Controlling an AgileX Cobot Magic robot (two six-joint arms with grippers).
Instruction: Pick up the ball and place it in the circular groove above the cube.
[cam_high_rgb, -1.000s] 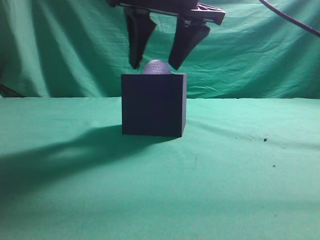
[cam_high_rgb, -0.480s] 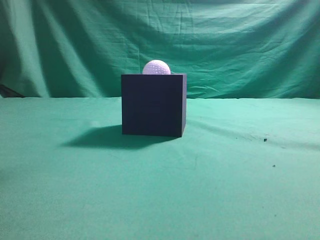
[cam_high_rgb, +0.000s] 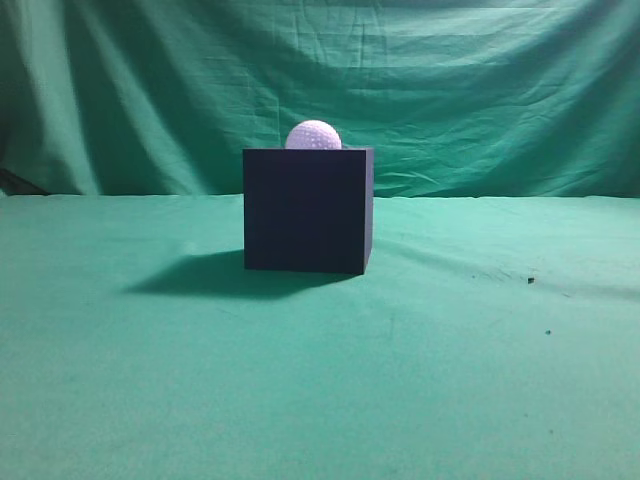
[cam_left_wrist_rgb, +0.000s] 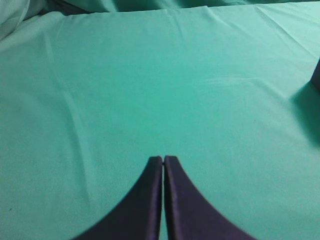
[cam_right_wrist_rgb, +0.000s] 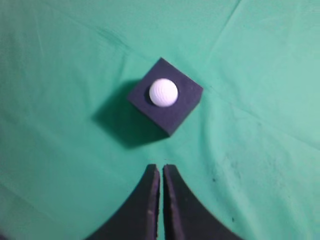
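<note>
The dark navy-black cube (cam_high_rgb: 307, 210) stands on the green cloth at the middle of the exterior view. The white dimpled ball (cam_high_rgb: 313, 135) rests in the groove on its top face. From high above, the right wrist view shows the cube (cam_right_wrist_rgb: 184, 102) with the ball (cam_right_wrist_rgb: 163, 92) seated in its top. My right gripper (cam_right_wrist_rgb: 161, 166) is shut and empty, well above and clear of the cube. My left gripper (cam_left_wrist_rgb: 163, 159) is shut and empty over bare cloth; a corner of the cube (cam_left_wrist_rgb: 316, 75) shows at that view's right edge. Neither gripper appears in the exterior view.
Green cloth (cam_high_rgb: 480, 350) covers the table, and a draped green backdrop (cam_high_rgb: 480, 90) hangs behind it. The cube casts a shadow to its left (cam_high_rgb: 195, 275). A few small dark specks (cam_high_rgb: 530, 280) lie on the cloth at the right.
One second ago an open gripper straddled the ball on the cube's top. It has risen out of the exterior view, leaving the ball on the cube. The cube and ball are unchanged from half a second ago.
</note>
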